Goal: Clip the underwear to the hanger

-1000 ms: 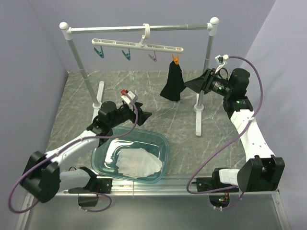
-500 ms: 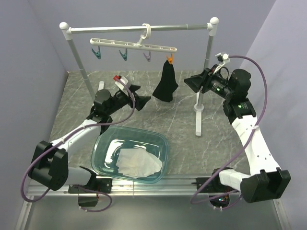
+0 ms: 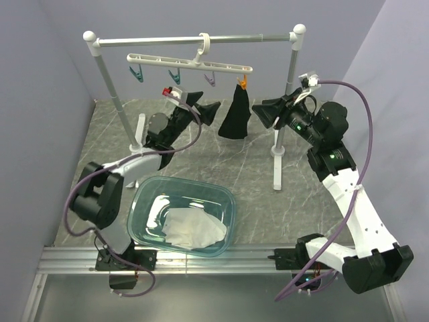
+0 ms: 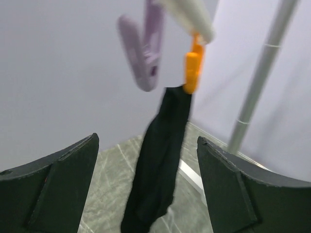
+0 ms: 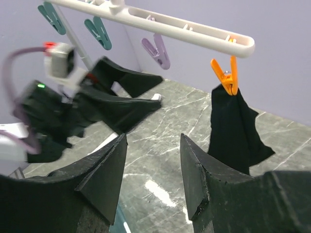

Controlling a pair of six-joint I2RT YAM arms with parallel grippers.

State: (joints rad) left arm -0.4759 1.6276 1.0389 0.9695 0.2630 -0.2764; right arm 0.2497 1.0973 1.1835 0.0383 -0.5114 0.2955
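Both spread apart, left hand [image 3: 206, 106] and right hand [image 3: 261, 113] flank underwear [image 3: 236, 118] clipped by orange peg [image 3: 242, 83]

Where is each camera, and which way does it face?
Top external: high behind the robot, looking down at the table; left arm, right arm show.
Left wrist: on that arm, facing the underwear through the open left claw.
Right wrist: on that arm, facing the hanger over the right claw.
All share the underwear on the orange peg.

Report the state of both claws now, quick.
Left claw: open, holding nothing.
Right claw: open, holding nothing.
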